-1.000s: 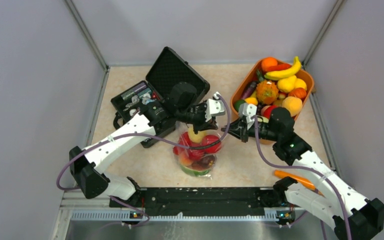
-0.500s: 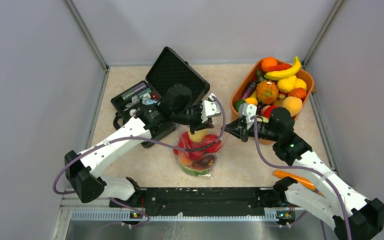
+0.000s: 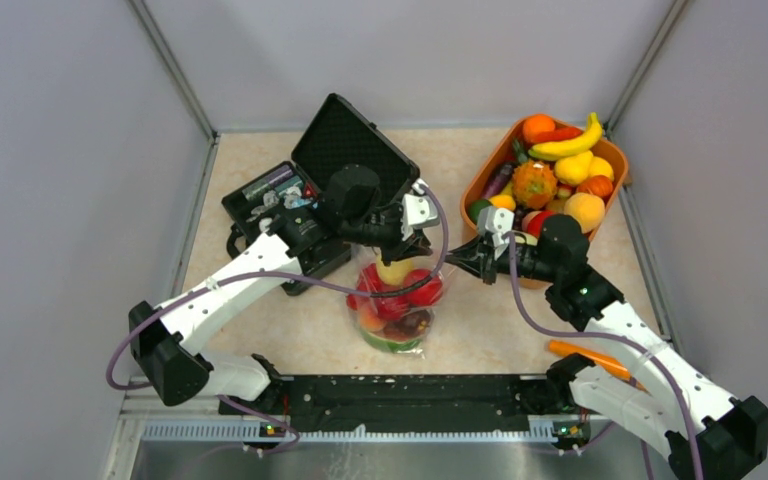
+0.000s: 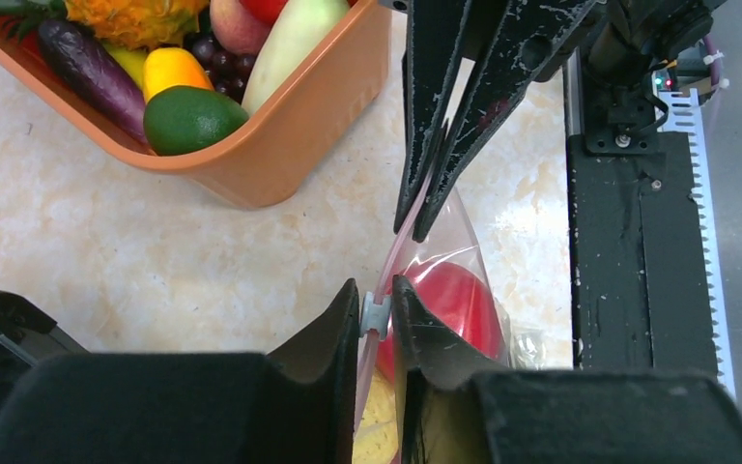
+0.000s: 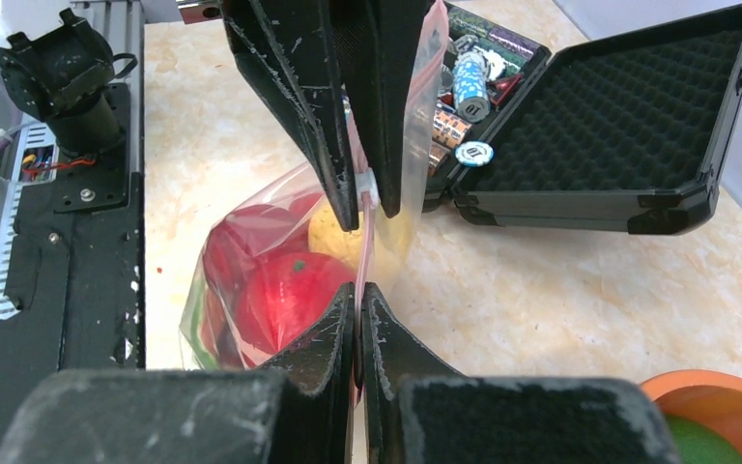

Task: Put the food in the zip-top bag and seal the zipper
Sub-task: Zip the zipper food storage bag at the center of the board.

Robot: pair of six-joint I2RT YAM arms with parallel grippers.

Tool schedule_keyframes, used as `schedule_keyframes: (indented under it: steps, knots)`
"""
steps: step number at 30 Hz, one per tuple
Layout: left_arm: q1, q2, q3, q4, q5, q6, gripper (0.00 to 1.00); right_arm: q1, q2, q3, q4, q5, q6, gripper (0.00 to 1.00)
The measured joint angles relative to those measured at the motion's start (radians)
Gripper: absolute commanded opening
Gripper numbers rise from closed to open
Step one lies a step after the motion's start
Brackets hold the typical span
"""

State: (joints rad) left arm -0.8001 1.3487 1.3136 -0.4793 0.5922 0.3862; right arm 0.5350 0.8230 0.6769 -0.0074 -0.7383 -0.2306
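Pinching zipper w/ L gripper, R gripper.

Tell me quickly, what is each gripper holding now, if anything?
Left gripper: closed on the zipper.
Right gripper: closed on the same zipper.

Left gripper and right gripper, both tight on the pink zipper

Left pincer, right pincer: both closed.
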Motion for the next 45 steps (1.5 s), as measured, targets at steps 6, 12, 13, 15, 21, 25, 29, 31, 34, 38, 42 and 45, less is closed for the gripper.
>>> schedule_keyframes:
  steps: [6,12,13,15,21,25,29,31,34,38,42,45]
  knots:
    - [0.0,0.0,0.0,-0.022,-0.003,0.011,0.4,0.0,0.0,0.0,0.01,0.0,0.016,0.0]
    - [0.0,-0.001,-0.005,-0.036,-0.01,0.011,0.24,0.0,0.0,0.0,0.026,-0.006,0.031,0.0]
    - [0.0,-0.002,-0.007,-0.035,-0.01,0.01,0.25,0.0,0.0,0.0,0.027,-0.006,0.033,0.0]
    - [0.0,-0.003,-0.012,-0.035,-0.01,0.008,0.31,0.0,0.0,0.0,0.026,-0.006,0.033,0.0]
    - [0.0,-0.008,-0.021,-0.003,-0.005,-0.022,0.22,0.0,0.0,0.0,0.024,-0.001,0.033,0.0]
    - [0.0,-0.032,-0.049,0.031,-0.007,-0.042,0.08,0.0,0.0,0.0,0.024,0.001,0.034,0.0]
    - [-0.002,-0.056,-0.067,0.035,-0.013,-0.042,0.0,0.0,0.0,0.0,0.025,0.0,0.033,0.0]
    - [-0.002,-0.057,-0.066,0.027,-0.018,-0.032,0.0,0.001,0.0,0.001,0.024,0.0,0.033,0.0]
    - [-0.001,-0.058,-0.064,0.006,-0.036,-0.011,0.0,0.002,0.0,0.001,0.016,0.0,0.031,0.0]
    - [0.002,-0.069,-0.064,-0.01,-0.063,0.008,0.0,0.002,0.0,0.002,0.007,0.005,0.021,0.0]
    - [0.012,-0.089,-0.065,-0.027,-0.091,0.024,0.0,0.002,-0.002,0.019,-0.02,0.007,0.01,0.0]
    - [0.03,-0.109,-0.072,-0.031,-0.111,0.028,0.0,0.002,-0.006,0.03,-0.037,0.009,-0.003,0.0]
